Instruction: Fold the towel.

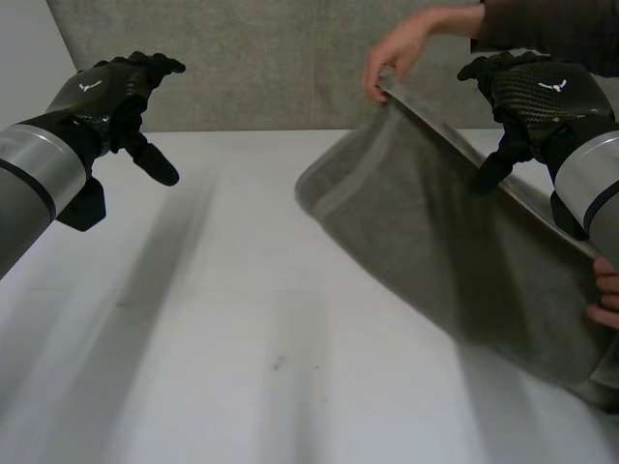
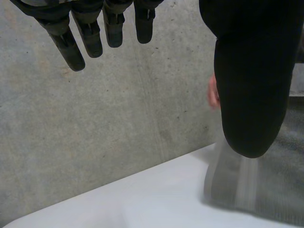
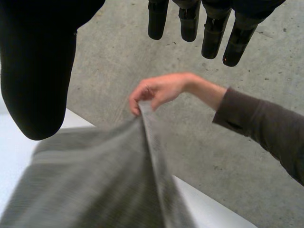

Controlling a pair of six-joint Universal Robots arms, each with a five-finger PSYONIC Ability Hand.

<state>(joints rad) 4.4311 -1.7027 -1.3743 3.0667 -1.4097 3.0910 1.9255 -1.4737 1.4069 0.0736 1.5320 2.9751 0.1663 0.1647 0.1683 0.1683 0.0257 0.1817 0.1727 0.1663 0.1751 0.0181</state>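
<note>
Two robot hands up over the white table (image 1: 242, 338), both with nothing in them. On one side the left hand (image 1: 116, 92), open, fingers (image 2: 92, 38) straight and loose, well apart from the towel (image 1: 435, 242). On the other side the right hand (image 1: 542, 97), open too, fingers (image 3: 211, 38) straight, close over the towel's raised top edge; touching or not, hard to tell. Grey towel held up on a slant by the person's far hand (image 1: 397, 53) at one corner and the person's near hand (image 1: 607, 295) at another, low edge down on the table at the robot's right. Best to wait for it to lie flat, then pinch two corners of one edge and bring them over together. Keep clear of the person's hands. Near end of the towel cut off at the view's edge, under side hidden, stripes blurry.
</note>
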